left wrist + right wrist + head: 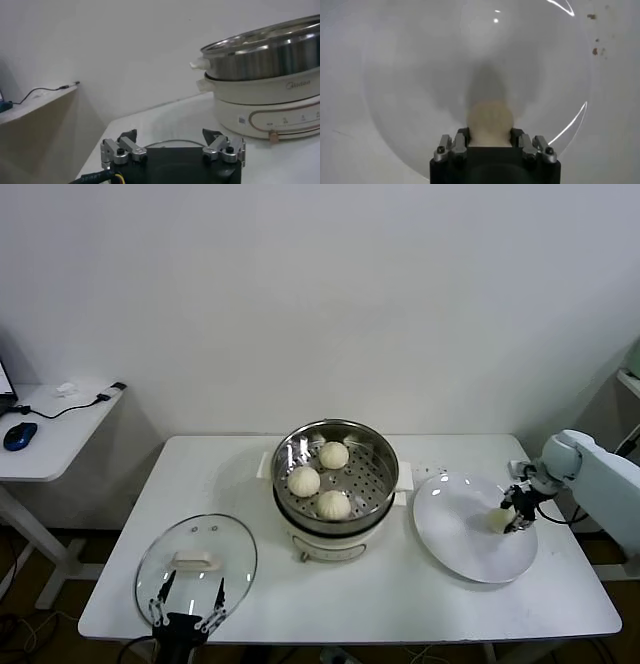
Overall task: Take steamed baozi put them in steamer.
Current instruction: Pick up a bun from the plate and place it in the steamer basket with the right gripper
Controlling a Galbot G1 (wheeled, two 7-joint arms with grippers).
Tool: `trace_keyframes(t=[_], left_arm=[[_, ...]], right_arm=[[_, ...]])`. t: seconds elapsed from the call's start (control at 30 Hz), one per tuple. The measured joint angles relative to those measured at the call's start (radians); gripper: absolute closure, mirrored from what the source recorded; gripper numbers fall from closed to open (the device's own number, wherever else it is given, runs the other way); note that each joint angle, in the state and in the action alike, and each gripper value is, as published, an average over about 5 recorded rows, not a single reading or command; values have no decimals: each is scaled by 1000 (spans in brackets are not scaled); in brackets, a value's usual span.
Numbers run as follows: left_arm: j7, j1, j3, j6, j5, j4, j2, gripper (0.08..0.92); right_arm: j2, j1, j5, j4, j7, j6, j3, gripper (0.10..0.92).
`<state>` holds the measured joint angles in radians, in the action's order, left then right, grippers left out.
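Right gripper (490, 142) over the plate (450, 534) — fingers apparently closed on the last baozi (490, 122)

I can read one word, "Midea", in grey letters on the white base of the steamer (265, 75). Below it, on the front panel, I see small marks, but they are too tiny for me to read.

Head camera overlooks table (400, 604); wrist cameras sit close, near its surface.
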<state>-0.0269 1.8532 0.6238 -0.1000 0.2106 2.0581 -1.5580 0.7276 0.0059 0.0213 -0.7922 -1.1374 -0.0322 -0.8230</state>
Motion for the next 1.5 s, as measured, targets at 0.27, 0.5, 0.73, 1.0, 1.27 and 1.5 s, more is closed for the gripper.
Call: trace_keyframes(t=[0.27,0.5,0.73,1.0,1.27,1.5], left_arm=[[-1,0,-7,-6,-2,0,0,177],[-6,2,-22,-16,-4,0,1,177],[-12,6,-39,-28,-4,0,5,177],[-9,16,-57,-48,-5,-4,16,177],[-5,20,-53,-64,-17,-5,27,177],[-4,27,-48,-71,-28,-5,27,177]], right_arm=[[5,106,-107,-33,5,-37,-107,482],[54,326,-308,-76,17,-95,-322,478],[160,573,-559,-120,28,-151,-569,475],[314,748,-791,-163,52,-206,-764,474],[442,788,-903,-207,101,-257,-848,474],[499,759,-926,-227,139,-282,-885,474]])
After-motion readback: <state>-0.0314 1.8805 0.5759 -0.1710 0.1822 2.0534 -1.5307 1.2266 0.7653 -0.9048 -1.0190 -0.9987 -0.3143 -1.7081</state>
